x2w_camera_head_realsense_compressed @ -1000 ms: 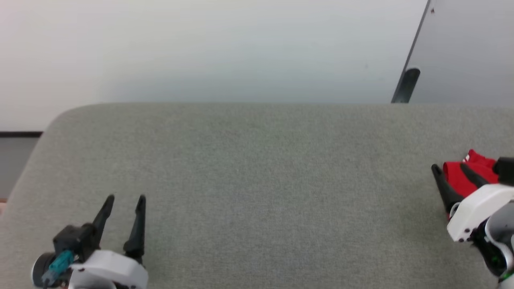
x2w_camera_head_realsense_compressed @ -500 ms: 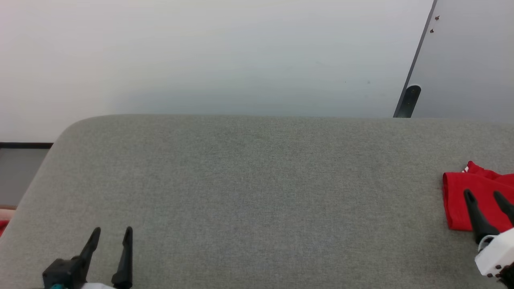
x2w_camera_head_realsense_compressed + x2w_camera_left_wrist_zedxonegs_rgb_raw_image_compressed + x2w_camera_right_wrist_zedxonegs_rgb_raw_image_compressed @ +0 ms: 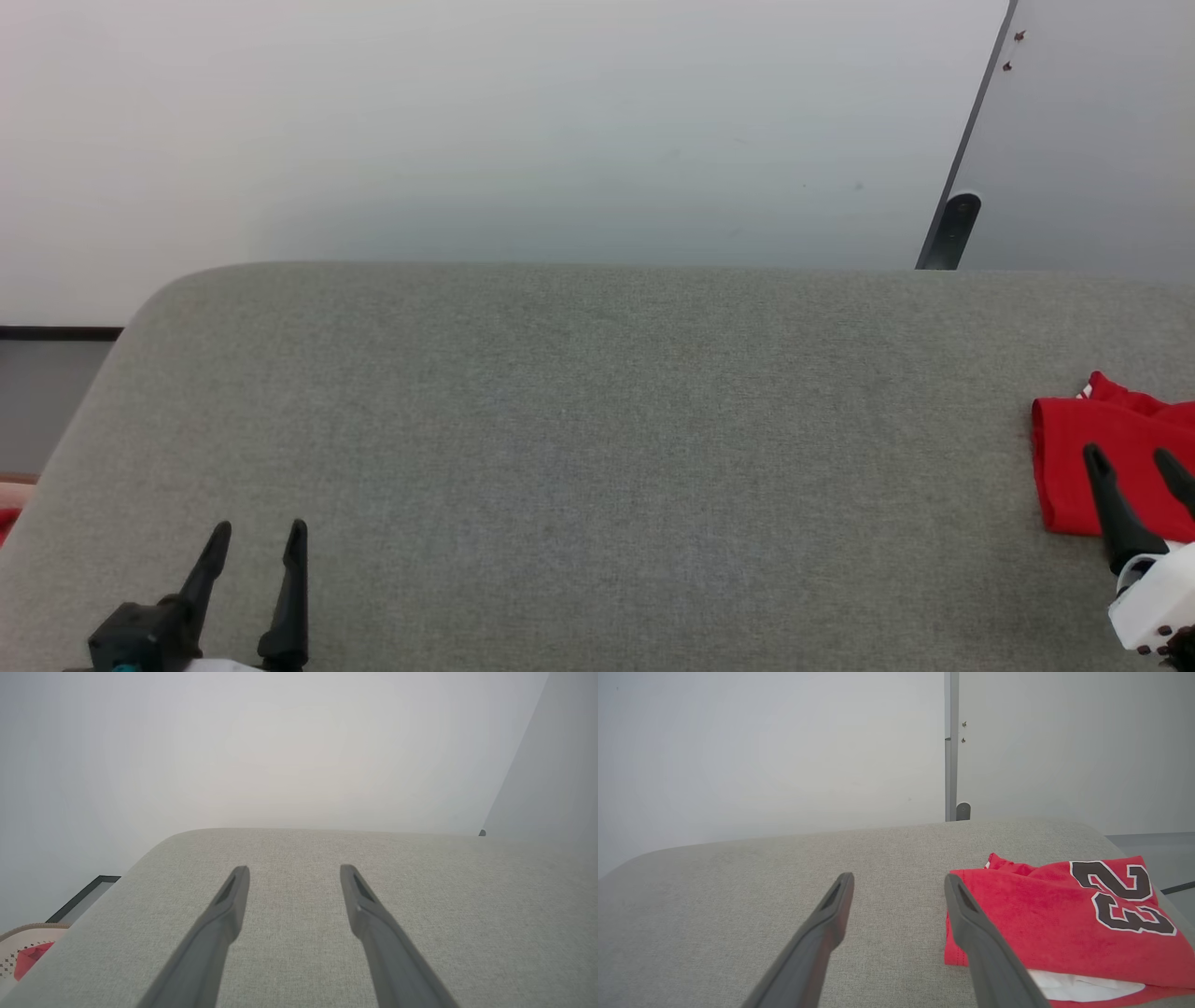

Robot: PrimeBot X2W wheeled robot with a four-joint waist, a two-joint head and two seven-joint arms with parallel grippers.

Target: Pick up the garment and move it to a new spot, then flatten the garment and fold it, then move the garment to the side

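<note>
Right gripper [image 3: 1127,453] of mine hangs at the near right, fingers spread wide with nothing between them. My left gripper [image 3: 260,526], equally wide and empty, sits at the near left, well apart from the work. Just beyond my right fingertips and off to their right lies the garment [image 3: 1041,914] on the grey cushion [image 3: 597,420], its long side running left to right. I judge my right arm far the nearer for any grasp.

The garment [image 3: 1031,914] is soft matt red cloth on a coarse-woven grey fabric surface [image 3: 597,448]
</note>
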